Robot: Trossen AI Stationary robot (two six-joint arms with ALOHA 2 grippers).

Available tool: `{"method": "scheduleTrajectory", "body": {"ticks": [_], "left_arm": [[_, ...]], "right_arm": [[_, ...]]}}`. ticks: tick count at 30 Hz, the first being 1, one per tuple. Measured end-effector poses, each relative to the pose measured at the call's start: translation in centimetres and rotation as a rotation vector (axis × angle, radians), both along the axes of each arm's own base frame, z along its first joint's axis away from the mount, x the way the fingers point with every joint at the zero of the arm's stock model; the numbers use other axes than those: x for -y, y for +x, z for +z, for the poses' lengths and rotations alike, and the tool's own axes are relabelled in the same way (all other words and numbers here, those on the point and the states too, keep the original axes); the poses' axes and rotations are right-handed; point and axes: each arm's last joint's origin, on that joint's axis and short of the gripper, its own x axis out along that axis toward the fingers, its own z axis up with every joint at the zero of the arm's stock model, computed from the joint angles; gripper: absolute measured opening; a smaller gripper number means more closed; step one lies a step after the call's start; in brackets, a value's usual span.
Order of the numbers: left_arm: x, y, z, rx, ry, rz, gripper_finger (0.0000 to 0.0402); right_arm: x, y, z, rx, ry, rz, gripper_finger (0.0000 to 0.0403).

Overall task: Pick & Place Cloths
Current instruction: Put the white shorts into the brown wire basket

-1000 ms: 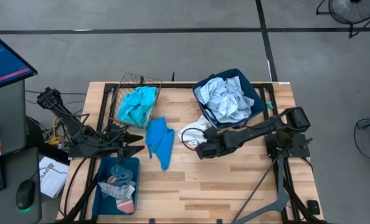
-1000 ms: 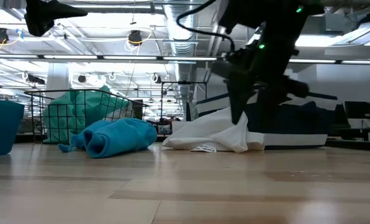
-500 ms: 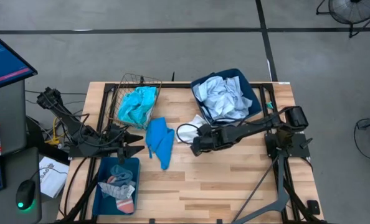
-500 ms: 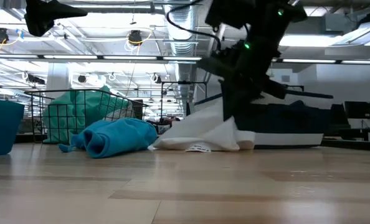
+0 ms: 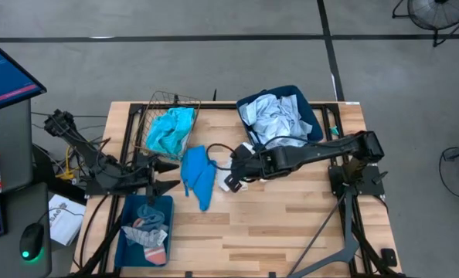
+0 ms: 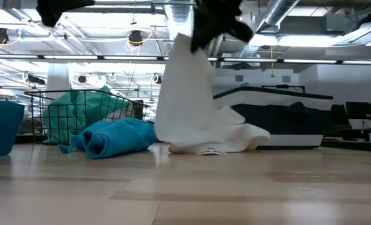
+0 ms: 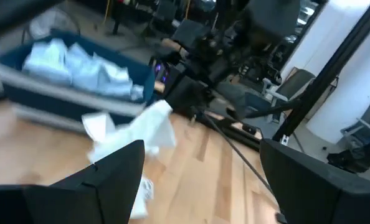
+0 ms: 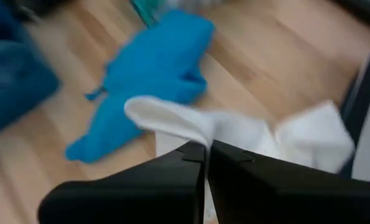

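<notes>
- The right gripper (image 5: pixel 239 164) is clamping the white cloth (image 6: pixel 195 106), lifting it beside the navy bin (image 5: pixel 316 116), toward the bright blue cloth (image 5: pixel 198 175).
- The cloth is hanging long-axis downward, its tail apparently trailing on the table (image 5: pixel 291 224).
- The left gripper (image 5: pixel 168 177) is waiting beyond the bright blue cloth, fingers spread, farther away.

A white cloth (image 6: pixel 192 106) hangs from a dark end effector (image 6: pixel 213 22) at the top, its lower folds resting on the wooden surface (image 6: pixel 185 187). A bright blue cloth (image 6: pixel 113 137) lies just beside it, before a wire basket (image 6: pixel 79 119) holding turquoise cloth (image 6: pixel 73 112).
</notes>
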Motion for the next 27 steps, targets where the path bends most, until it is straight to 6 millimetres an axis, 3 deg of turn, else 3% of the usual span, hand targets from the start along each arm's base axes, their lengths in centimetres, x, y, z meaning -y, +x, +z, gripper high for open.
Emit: {"method": "scheduleTrajectory", "body": {"ticks": [5,11,21,27], "left_arm": [[-0.7,0.7,0.8,0.037,0.115,-0.026,0.0301],[-1.3,2.3,0.6,0.018,0.254,-0.102,0.0301],[-2.0,6.9,-1.9,-0.083,0.41,-0.103,0.0301],[-2.5,8.9,-2.4,-0.03,0.401,-0.114,0.0312]], "right_arm": [[-0.3,0.7,3.9,0.091,-0.039,0.079,0.0001],[-0.2,0.9,6.6,0.166,-0.062,0.113,0.0],[-0.4,1.1,8.7,0.245,-0.074,0.143,0.0],[-0.7,1.1,9.0,0.264,-0.07,0.157,0.0]]}}
